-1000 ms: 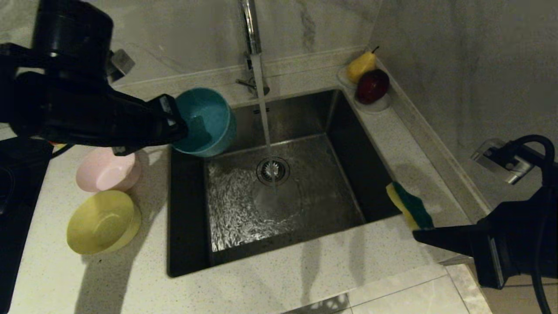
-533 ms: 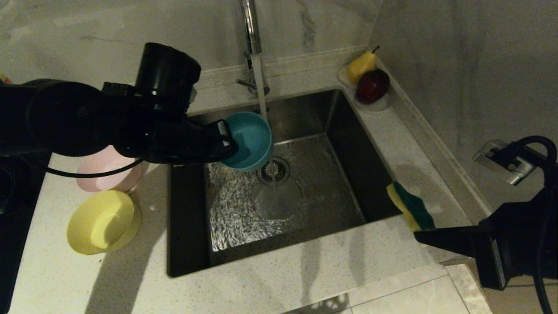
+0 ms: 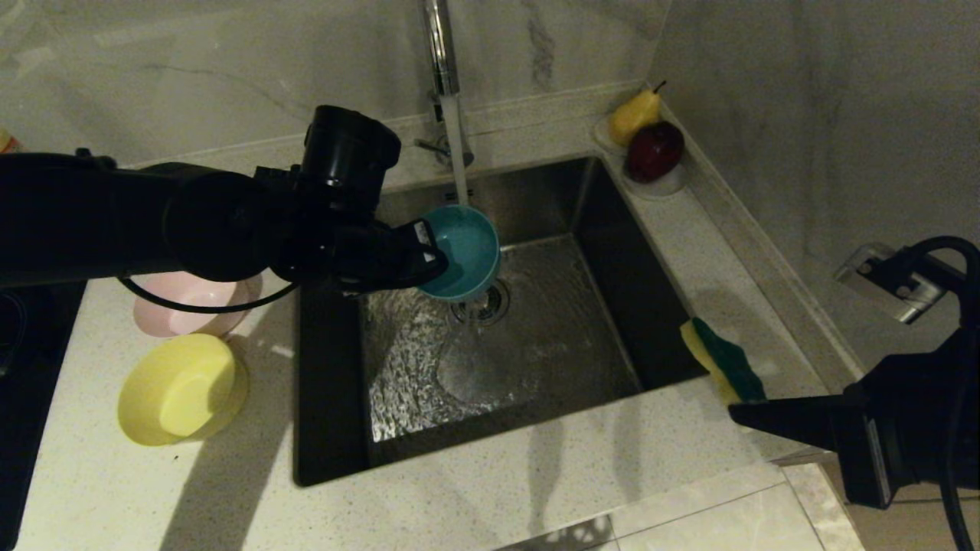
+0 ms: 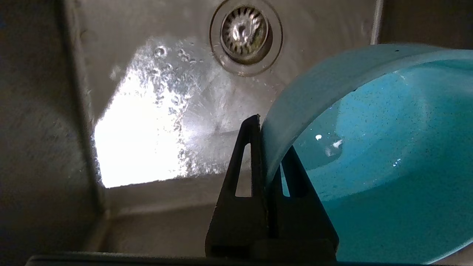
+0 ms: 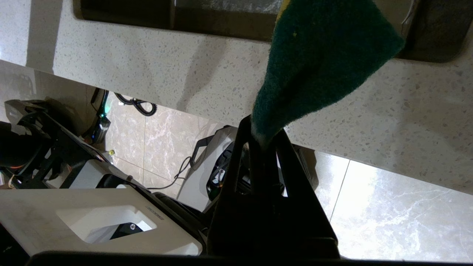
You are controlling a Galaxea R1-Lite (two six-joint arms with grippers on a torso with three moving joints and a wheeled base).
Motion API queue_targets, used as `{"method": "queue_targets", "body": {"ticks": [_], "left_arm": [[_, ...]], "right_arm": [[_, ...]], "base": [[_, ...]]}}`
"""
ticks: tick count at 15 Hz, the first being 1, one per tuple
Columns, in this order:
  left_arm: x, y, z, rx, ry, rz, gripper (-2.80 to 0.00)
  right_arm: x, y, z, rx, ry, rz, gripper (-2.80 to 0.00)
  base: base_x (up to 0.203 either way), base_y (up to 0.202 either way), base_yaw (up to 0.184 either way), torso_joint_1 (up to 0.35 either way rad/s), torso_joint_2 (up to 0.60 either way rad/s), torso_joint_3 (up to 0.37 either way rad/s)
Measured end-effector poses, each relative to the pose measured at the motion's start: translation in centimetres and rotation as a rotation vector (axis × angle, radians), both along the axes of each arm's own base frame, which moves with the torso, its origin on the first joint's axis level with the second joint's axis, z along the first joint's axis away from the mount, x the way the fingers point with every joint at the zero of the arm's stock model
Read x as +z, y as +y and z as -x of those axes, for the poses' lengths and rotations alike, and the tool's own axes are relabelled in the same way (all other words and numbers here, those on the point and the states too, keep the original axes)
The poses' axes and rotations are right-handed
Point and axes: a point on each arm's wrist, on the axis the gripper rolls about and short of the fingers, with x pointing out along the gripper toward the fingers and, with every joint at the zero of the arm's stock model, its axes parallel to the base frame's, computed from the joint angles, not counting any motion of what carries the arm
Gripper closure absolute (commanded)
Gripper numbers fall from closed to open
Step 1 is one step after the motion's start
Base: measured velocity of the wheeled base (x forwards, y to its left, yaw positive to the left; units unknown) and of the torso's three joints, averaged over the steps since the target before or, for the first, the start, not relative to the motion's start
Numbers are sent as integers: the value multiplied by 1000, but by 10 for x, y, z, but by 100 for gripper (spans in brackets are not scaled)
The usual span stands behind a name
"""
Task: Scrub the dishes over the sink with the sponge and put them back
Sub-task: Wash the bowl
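My left gripper (image 3: 430, 259) is shut on the rim of the light blue bowl (image 3: 463, 251), one finger inside and one outside, and holds it over the sink (image 3: 551, 337) under the running tap's stream. In the left wrist view the blue bowl (image 4: 377, 155) fills the side beside the left gripper (image 4: 271, 142), with the drain strainer (image 4: 245, 31) beyond. My right gripper (image 3: 739, 413) is shut on the green and yellow sponge (image 3: 723, 369) above the counter by the sink's right front corner; the sponge (image 5: 321, 62) sticks out past the right gripper (image 5: 264, 135). The pink bowl (image 3: 187, 306) and yellow bowl (image 3: 182, 389) sit left of the sink.
A tall chrome tap (image 3: 440, 61) runs water into the basin. A pear (image 3: 634, 115) and a dark red apple (image 3: 654, 151) rest on white saucers at the sink's far right corner. A black hob edge (image 3: 23, 367) lies at the far left.
My left arm has carried the blue bowl from the sink's left rim rightward and down, under the tap's stream above the drain. The right arm and sponge have not moved.
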Motion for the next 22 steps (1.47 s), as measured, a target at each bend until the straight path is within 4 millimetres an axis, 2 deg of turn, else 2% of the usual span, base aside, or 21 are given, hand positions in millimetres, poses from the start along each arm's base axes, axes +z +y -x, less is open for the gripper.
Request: {"method": "queue_targets", "body": {"ticks": [6,22], "left_arm": [[-1,-7,-15,7,-12,11,0],[-2,-6,-16,17,-12,7,0]], "right_arm": [[0,1,-1,1,0,-1,0],[0,2,-2,14,-5,-12,0]], "base": [[0,0,0,0,0,0],[0,0,0,0,0,0]]}}
